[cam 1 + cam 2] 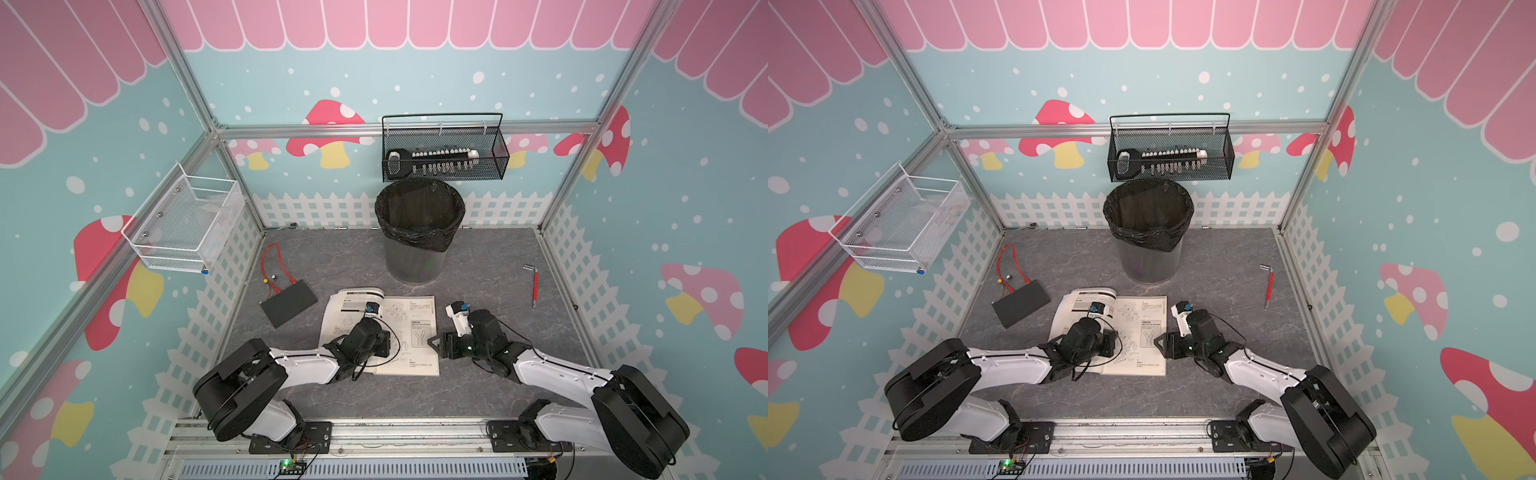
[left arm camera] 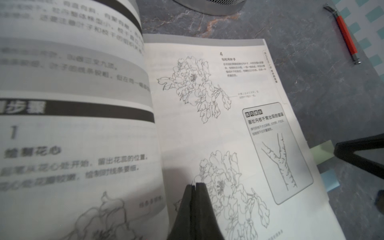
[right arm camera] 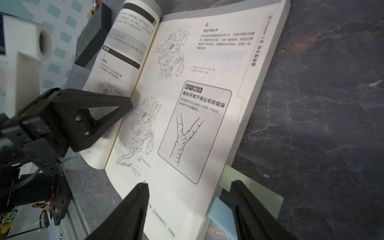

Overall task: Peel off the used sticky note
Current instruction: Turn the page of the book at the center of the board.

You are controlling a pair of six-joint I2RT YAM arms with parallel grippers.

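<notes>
Both top views are bright, evenly lit and sharp, with wide-angle stretch toward the corners. Left wrist cam is dimmer and greyish: on the book [image 2: 207, 128] the nearer page is blurry, the farther one crisp, and the left gripper [image 2: 195, 184] drops a soft shadow there.

Both the left arm [image 1: 303, 363] and the right arm [image 1: 552, 370] are wearing white shells between big round black joint housings [image 1: 239, 388], and are sitting on black base plates [image 1: 291, 436]. Black cables [image 3: 22, 182] are looping around the wrists. The left end effector [image 2: 195, 184] is showing black triangular fingers [image 3: 93, 112] with two silver screws [image 3: 78, 118]. The right end effector [image 3: 189, 184] is showing ribbed black pads [image 3: 141, 199]. A white camera mount [image 3: 27, 41] is carrying a blue knob [image 1: 369, 308].
</notes>
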